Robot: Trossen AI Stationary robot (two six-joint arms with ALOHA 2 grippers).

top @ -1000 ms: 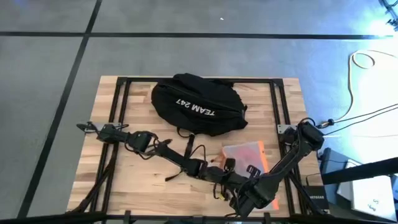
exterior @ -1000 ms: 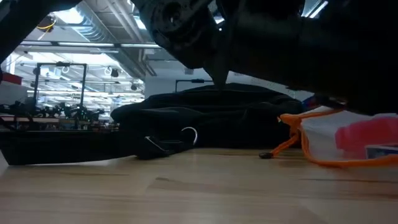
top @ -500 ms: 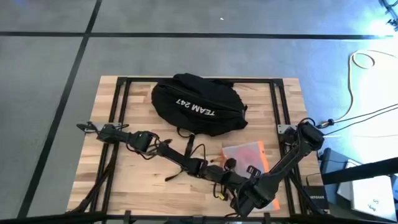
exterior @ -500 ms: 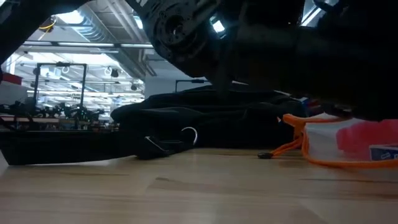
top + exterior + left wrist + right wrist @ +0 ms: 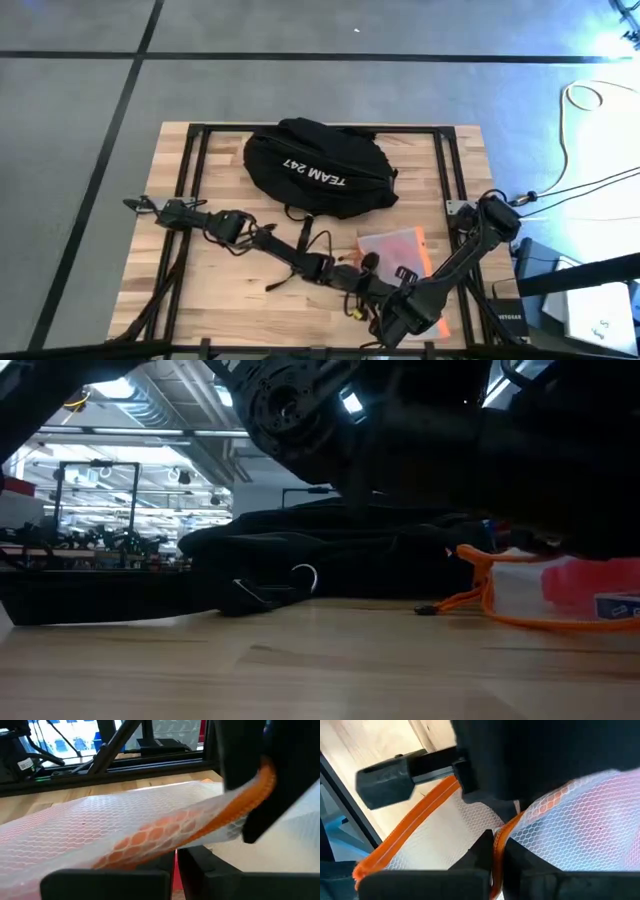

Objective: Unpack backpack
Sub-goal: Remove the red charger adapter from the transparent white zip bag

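The black backpack (image 5: 318, 168) with white "TEAM 247" lettering lies on the far middle of the table; the low view shows it too (image 5: 330, 555). A white mesh pouch (image 5: 395, 248) with orange trim and something pink inside lies in front of it, toward the right. My right gripper (image 5: 497, 845) is shut on the pouch's orange edge and my left gripper reaches in under it, close together at its near left corner (image 5: 365, 272). In the low view the pouch (image 5: 560, 590) sits under the dark arms. My left gripper reaches in under the pouch's orange-trimmed edge (image 5: 167, 842) with its two fingers, coming in low from the table's left. The mesh spreads away beyond the fingers. My right gripper pinches the same orange edge (image 5: 504, 831) between its two fingers, close beside the left gripper's fingers (image 5: 385, 782). The pouch's underside rests on the table (image 5: 560, 622).
Black straps and a metal ring (image 5: 300, 578) of the backpack trail onto the wood in front of it. A black frame (image 5: 445, 180) borders the table. An orange pull cord (image 5: 450, 600) lies beside the pouch. Bare wood (image 5: 220, 290) lies near the left front.
Both arms have sunk slightly over the pouch, and its upper orange edge sits a little lower than before. The backpack has stayed where it was.
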